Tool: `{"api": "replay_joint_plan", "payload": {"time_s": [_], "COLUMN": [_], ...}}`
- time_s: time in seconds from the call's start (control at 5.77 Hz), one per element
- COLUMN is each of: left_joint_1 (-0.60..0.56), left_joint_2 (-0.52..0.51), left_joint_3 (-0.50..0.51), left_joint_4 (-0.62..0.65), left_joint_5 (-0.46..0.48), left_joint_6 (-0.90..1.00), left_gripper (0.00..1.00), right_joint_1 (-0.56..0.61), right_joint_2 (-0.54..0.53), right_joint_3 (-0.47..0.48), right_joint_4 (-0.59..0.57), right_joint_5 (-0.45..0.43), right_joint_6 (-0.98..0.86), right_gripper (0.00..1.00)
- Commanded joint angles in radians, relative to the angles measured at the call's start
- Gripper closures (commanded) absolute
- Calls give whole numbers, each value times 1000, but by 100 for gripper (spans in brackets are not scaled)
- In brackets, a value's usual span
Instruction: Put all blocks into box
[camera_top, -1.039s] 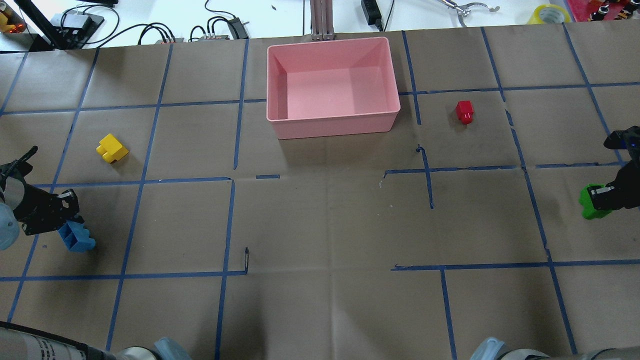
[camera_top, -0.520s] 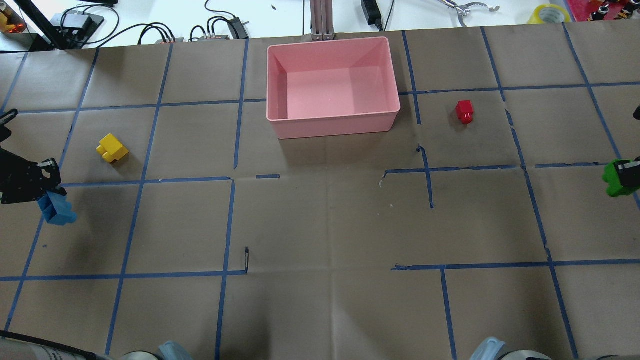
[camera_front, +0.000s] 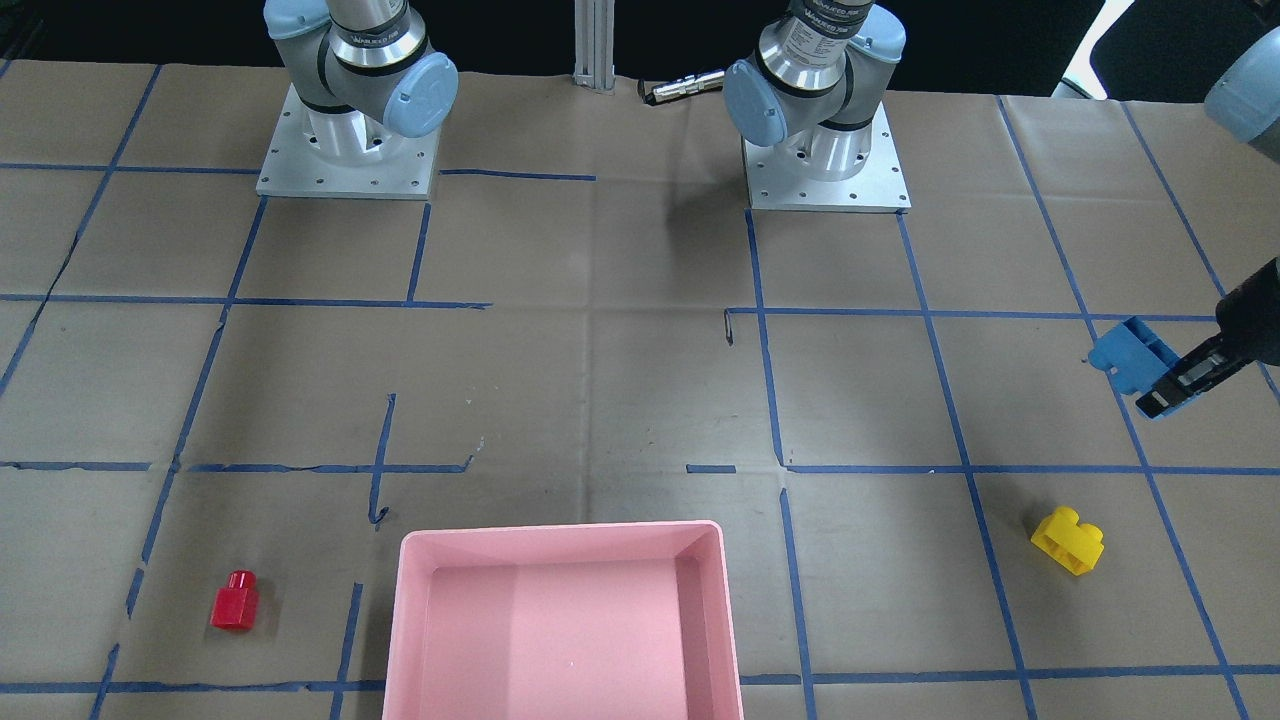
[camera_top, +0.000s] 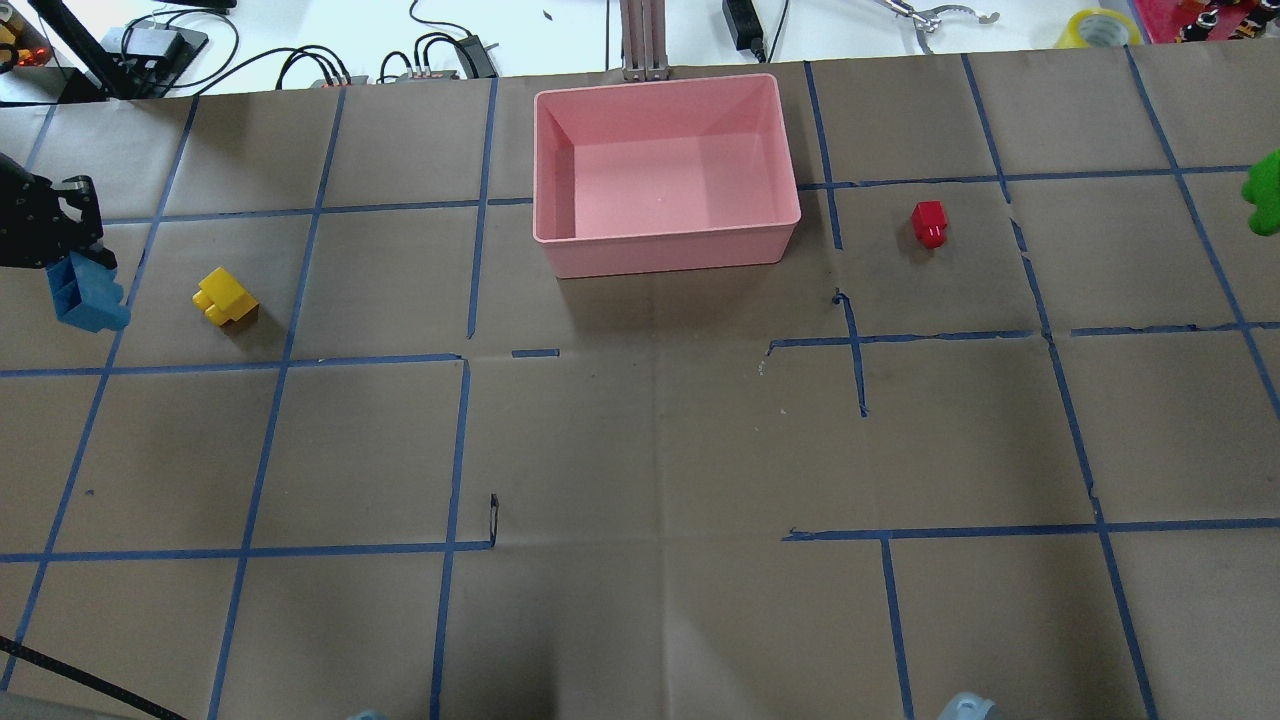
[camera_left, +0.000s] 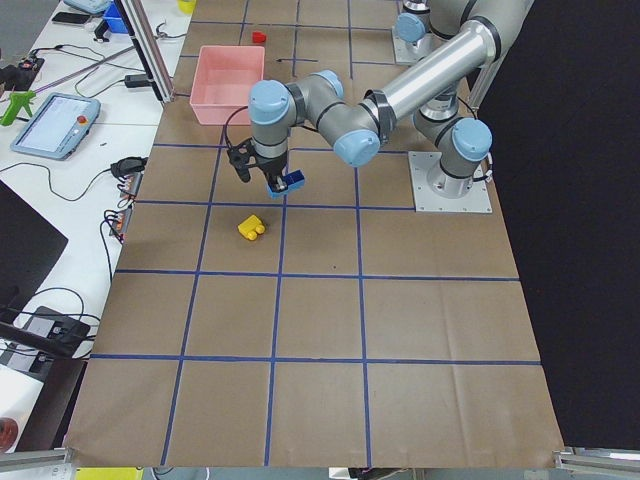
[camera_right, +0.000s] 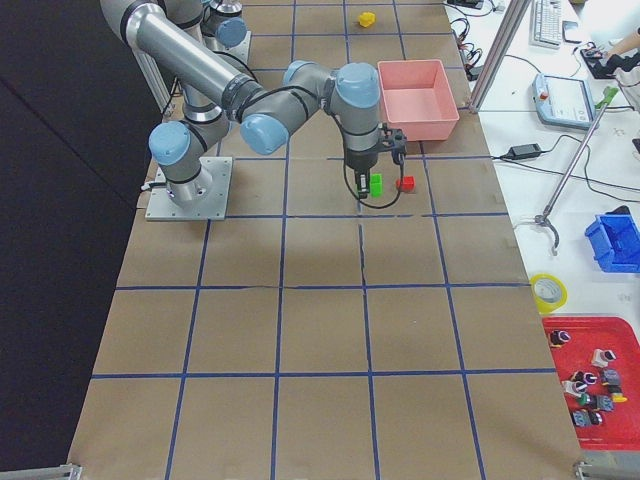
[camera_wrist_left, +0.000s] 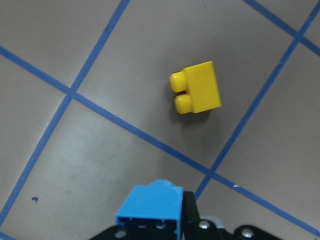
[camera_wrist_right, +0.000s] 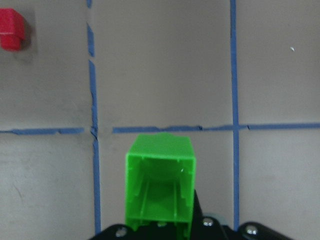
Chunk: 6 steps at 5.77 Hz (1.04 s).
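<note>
Over the last second both held blocks have climbed the overhead view. The blue block (camera_top: 85, 297) has gone from the near-left of the table (camera_top: 660, 450) to just beside the yellow block (camera_top: 225, 297). The green block (camera_top: 1265, 190) has slid up the right edge to about level with the box (camera_top: 670, 255). The left end effector (camera_top: 82, 262) is closed on the blue block. The right end effector (camera_wrist_right: 162, 227) is clamped on the green one, which hangs clear of the table. So two of the four blocks are in hand and seemingly bound for the box, which is empty. The yellow block and the red block (camera_top: 929, 223) lie untouched on the table, well apart on either side of the box.

The overhead view cuts off the right end effector and shows only a sliver of green at its edge. The right wrist view shows the fingers pinching the block's hollow underside, with red at the top-left corner. The front-facing view misses green altogether but shows blue held tilted. The left wrist view shows yellow lying on its side, studs pointing sideways.
</note>
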Motion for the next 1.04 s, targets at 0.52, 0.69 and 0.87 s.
{"api": "replay_joint_plan", "payload": {"time_s": [0.52,0.69,0.87], "left_joint_1": [-411,-519,-609], "left_joint_2": [-251,-342,-413], "left_joint_3": [409,496,547], "left_joint_4": [-52,-55,-42], "left_joint_5": [-86,-85,-86], "left_joint_6": [-166,-232,-315], "left_gripper": [99,99,99], "right_joint_1": [372,452,527], "right_joint_2": [279,362,459], "right_joint_3": [-301,-388,-450], "right_joint_4": [-9,-22,-131], "right_joint_5": [309,351,354], "right_joint_6": [279,396,537], "right_gripper": [97,97,96]}}
